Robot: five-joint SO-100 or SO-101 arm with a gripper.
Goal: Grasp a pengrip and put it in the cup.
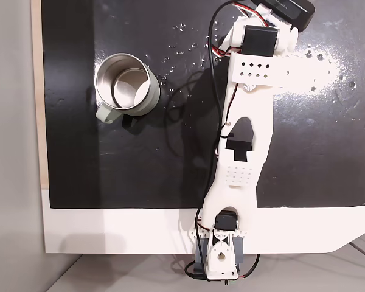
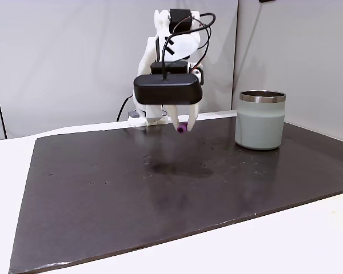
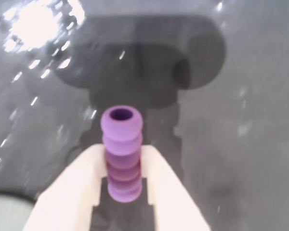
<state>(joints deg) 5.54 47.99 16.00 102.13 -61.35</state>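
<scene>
White pincer (image 3: 124, 185) clamped on a ribbed purple pengrip (image 3: 122, 154), lifted clear above the dark mat (image 2: 160, 194) on the white worktop (image 2: 308, 240), with the grey-green metal cup (image 2: 260, 120) standing upright well off to the right in a fixed view.
</scene>
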